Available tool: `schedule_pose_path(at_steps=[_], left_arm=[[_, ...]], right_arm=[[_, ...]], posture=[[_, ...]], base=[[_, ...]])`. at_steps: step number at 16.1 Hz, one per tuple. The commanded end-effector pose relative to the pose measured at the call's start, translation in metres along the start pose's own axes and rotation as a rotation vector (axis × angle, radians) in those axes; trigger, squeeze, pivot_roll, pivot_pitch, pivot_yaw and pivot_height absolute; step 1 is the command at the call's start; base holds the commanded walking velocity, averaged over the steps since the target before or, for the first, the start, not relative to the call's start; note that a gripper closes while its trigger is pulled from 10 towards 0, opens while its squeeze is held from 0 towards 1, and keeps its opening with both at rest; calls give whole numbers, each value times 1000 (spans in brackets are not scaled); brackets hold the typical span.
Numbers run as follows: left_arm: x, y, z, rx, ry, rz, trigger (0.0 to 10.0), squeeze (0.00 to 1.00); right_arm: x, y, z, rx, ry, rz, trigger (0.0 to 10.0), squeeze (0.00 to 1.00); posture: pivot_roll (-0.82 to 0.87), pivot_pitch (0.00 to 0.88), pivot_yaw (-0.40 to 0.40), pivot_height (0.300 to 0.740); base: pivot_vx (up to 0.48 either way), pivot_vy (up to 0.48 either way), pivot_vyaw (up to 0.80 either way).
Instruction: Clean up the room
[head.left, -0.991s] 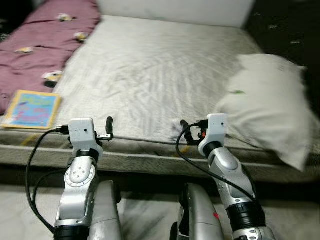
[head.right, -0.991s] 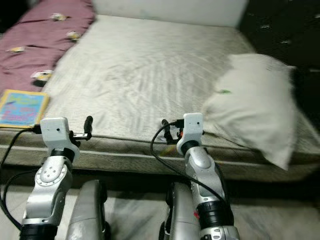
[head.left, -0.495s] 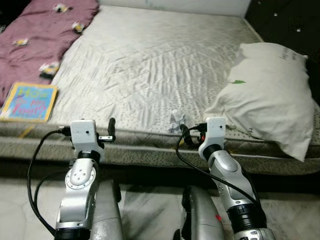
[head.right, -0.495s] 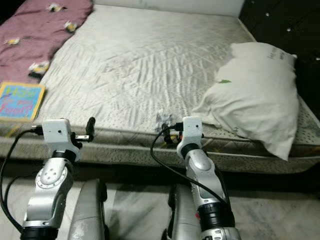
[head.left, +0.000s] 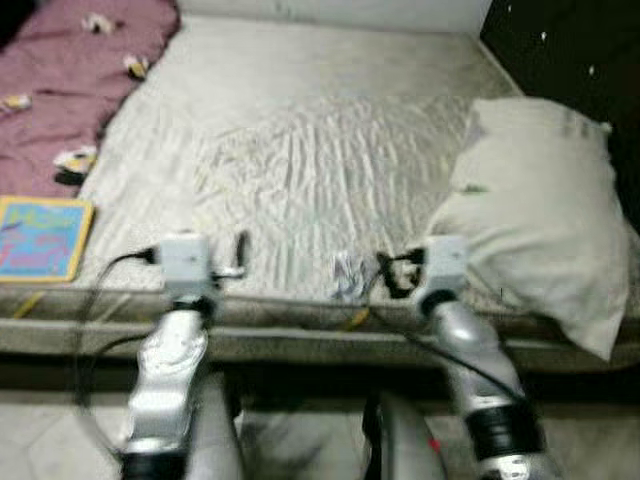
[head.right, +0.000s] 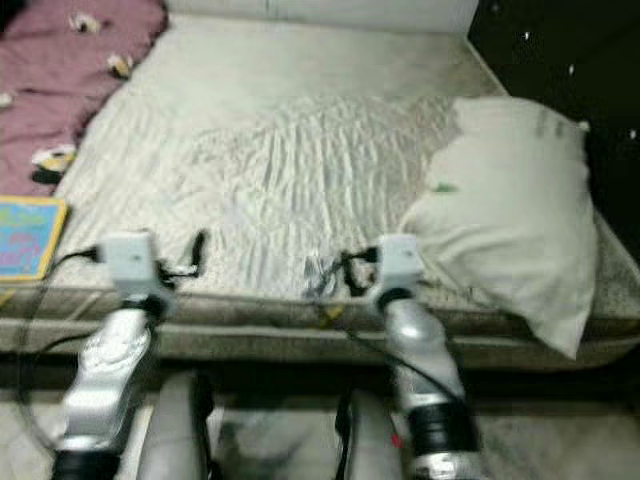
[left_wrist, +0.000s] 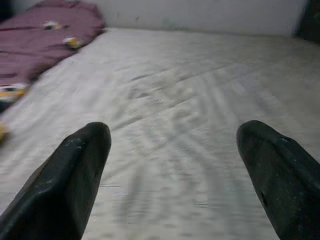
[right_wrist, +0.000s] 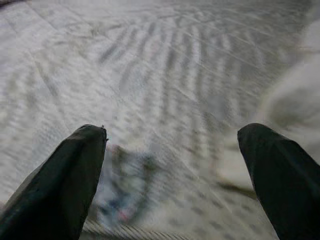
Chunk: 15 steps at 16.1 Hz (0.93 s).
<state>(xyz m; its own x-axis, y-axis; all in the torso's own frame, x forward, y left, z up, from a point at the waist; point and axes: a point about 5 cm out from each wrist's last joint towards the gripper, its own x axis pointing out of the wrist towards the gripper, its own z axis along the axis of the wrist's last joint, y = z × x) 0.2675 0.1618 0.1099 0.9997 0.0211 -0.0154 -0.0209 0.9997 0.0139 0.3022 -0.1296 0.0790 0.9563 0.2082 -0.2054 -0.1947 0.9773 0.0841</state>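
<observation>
On the bed, seen from the head cameras, a big grey mattress (head.left: 300, 150) stretches out in front of the robot. A white pillow (head.left: 540, 210) lies on its right side, and a purple blanket (head.left: 60, 90) lies along its left side. A blue picture book (head.left: 40, 238) with a yellow edge rests near the front left corner of the mattress, just in front of the blanket. A small crumpled wrapper (head.left: 344, 274) sits near the front edge of the mattress, between the two arms and closer to the right one. The left gripper (head.left: 240, 255) is held over the front edge of the mattress, and the right gripper (head.left: 388, 275) is held just beside the wrapper. The whole picture is a bit blurry. From the left wrist camera, the left gripper's two black fingers (left_wrist: 75, 180) are spread wide apart with nothing between them, and they point across the bare mattress toward the wall at the back, with the purple blanket off to the left. From the right wrist camera, the right gripper's two black fingers (right_wrist: 65, 180) are spread wide apart too and hold nothing. The crumpled wrapper (right_wrist: 122, 190) lies on the mattress close by one finger, and the edge of the pillow (right_wrist: 295, 100) shows off to the side.
</observation>
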Motion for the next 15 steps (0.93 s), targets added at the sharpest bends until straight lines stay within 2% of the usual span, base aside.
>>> schedule_pose_path(at_steps=[1,7,12,15], left_arm=[[0,1,0,-10,6,5,10000,0],[-1,7,2,-14,14,43,10000,0],[-19,21,2,8,30,106,10000,0],[-29,24,2,27,39,140,10000,0]], right_arm=[[1,4,1,-6,-1,16,10000,0],[3,7,-3,-5,25,54,10000,0],[5,17,-9,-19,66,139,10000,0],[10,29,-12,-52,102,225,10000,0]], posture=[[58,0,-69,540],[68,0,-74,540],[95,0,-81,480],[122,9,-88,480]], base=[[247,0,0],[0,0,0],[0,0,0],[0,0,0]])
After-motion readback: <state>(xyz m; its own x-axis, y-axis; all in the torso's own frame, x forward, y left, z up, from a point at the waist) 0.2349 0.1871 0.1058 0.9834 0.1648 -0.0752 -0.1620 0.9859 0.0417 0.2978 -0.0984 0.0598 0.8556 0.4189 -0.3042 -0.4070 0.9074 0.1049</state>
